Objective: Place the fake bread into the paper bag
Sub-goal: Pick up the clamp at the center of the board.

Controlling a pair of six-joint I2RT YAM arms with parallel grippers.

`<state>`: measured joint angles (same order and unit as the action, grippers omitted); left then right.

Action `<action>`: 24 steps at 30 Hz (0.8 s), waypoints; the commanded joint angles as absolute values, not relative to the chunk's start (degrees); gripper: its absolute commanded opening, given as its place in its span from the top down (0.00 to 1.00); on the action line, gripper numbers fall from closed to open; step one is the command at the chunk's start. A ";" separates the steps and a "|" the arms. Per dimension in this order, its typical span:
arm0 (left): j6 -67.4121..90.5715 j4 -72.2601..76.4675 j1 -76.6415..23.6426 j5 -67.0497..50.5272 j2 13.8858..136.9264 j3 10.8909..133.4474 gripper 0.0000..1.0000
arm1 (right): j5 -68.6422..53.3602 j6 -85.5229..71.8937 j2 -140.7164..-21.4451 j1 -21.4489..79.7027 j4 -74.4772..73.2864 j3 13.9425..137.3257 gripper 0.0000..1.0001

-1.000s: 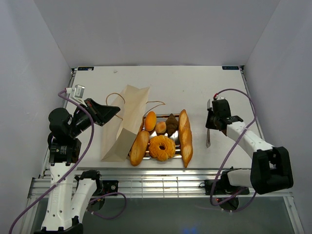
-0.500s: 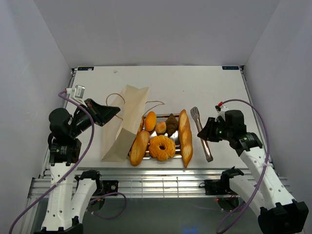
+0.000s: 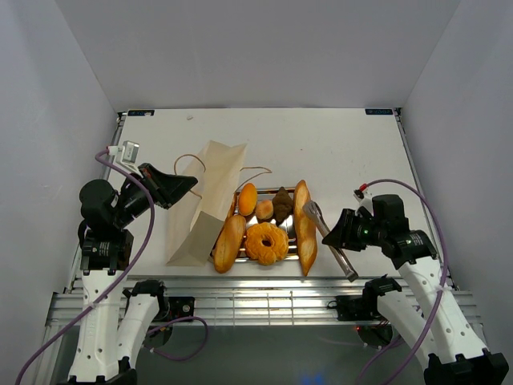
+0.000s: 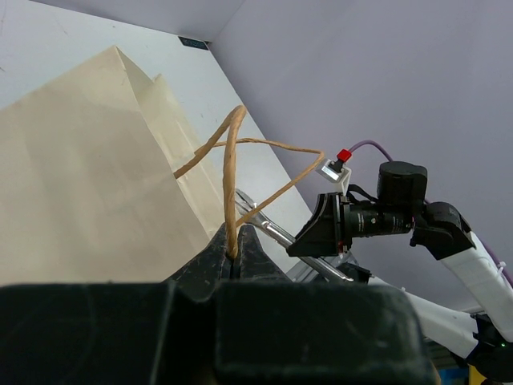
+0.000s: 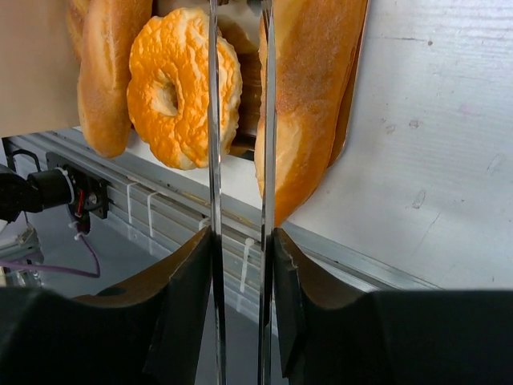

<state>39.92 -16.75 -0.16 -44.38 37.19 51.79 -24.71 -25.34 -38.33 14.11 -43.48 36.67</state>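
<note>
The cream paper bag (image 3: 204, 204) stands on the table left of the tray; it fills the left part of the left wrist view (image 4: 88, 184). My left gripper (image 3: 191, 183) is shut on its brown cord handle (image 4: 231, 176), pinched between the jaws (image 4: 232, 241). The fake bread sits on the steel tray (image 3: 260, 190): a long baguette (image 3: 304, 224), a ring doughnut (image 3: 267, 243), an oval loaf (image 3: 229, 242), a small roll (image 3: 248, 199) and a dark pastry (image 3: 281, 204). My right gripper (image 3: 341, 230) is partly open on the metal tongs (image 3: 329, 237), whose tips reach over the baguette. In the right wrist view the gripper (image 5: 240, 241) holds the tongs' arms (image 5: 213, 120) between doughnut (image 5: 180, 88) and baguette (image 5: 309, 104).
The table's front edge and an aluminium rail (image 3: 264, 301) run just below the tray. Grey walls close in both sides. My right arm with its camera (image 4: 385, 216) shows across the table in the left wrist view.
My right gripper lifted the tongs from the table's right side and swung them left, so their tips now hang over the baguette. The left arm and bag have not moved.
</note>
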 commanded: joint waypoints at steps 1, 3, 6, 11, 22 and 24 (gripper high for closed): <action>39.46 -17.31 -0.18 -44.74 36.39 51.50 1.00 | -25.93 -26.54 -36.92 13.89 -45.70 36.30 0.60; 39.46 -17.31 -0.18 -44.74 36.30 51.24 1.00 | -25.32 -26.72 -36.74 13.89 -45.97 36.04 0.59; 39.46 -17.31 -0.18 -44.74 36.21 51.24 1.00 | -23.83 -26.72 -37.26 13.89 -45.97 36.04 0.57; 39.29 -17.49 -0.18 -44.74 36.30 51.50 1.00 | -22.50 -26.72 -38.32 13.89 -46.14 36.91 0.57; 39.46 -17.05 -0.18 -44.82 36.39 51.15 1.00 | -15.56 -26.63 -38.23 13.89 -52.55 43.67 0.57; 39.46 -16.96 -0.18 -44.74 36.39 51.24 1.00 | -14.33 -26.37 -38.67 13.89 -53.61 45.61 0.57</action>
